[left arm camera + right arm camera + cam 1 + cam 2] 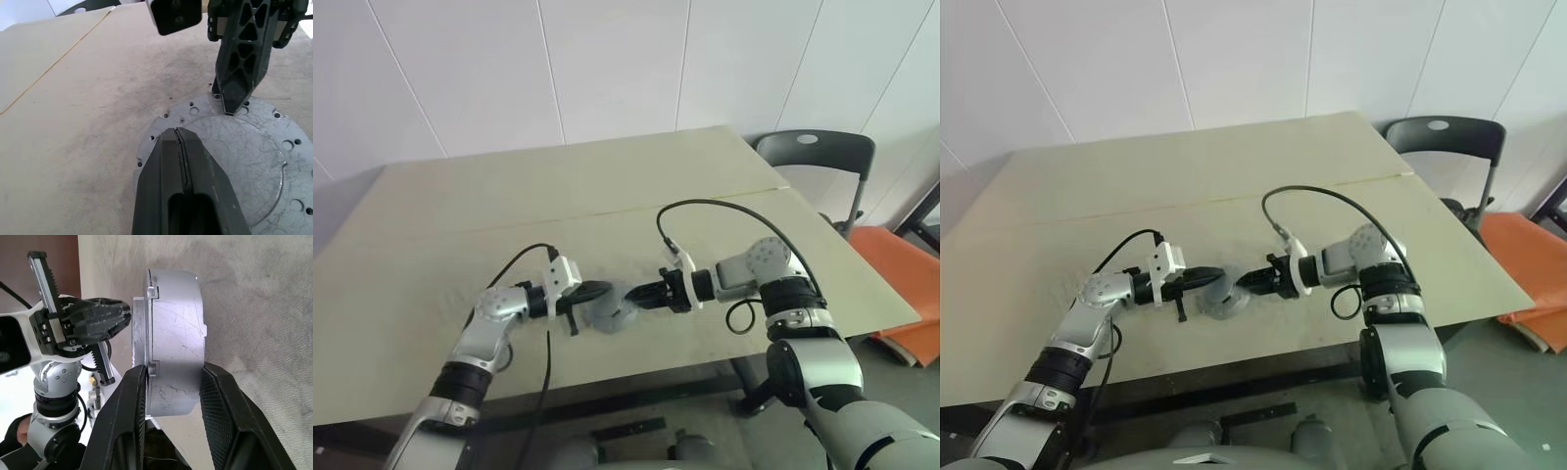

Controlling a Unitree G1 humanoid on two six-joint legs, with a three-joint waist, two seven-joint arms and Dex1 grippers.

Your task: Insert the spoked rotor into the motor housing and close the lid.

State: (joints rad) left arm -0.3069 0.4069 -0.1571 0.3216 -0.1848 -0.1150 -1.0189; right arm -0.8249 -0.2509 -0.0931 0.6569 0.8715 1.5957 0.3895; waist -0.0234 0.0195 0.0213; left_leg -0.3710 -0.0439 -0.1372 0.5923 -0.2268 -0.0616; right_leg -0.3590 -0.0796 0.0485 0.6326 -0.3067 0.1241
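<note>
Above the desk (431, 206), the right end effector (171, 396) clamps the grey motor housing (173, 333), apparently lidded, while the closed left end effector (182, 147) presses its face.

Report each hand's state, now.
Left hand: shut, fingertips pressed on the flat face of the metal housing, gripping nothing.
Right hand: closed on the housing's sides, holding it.
</note>
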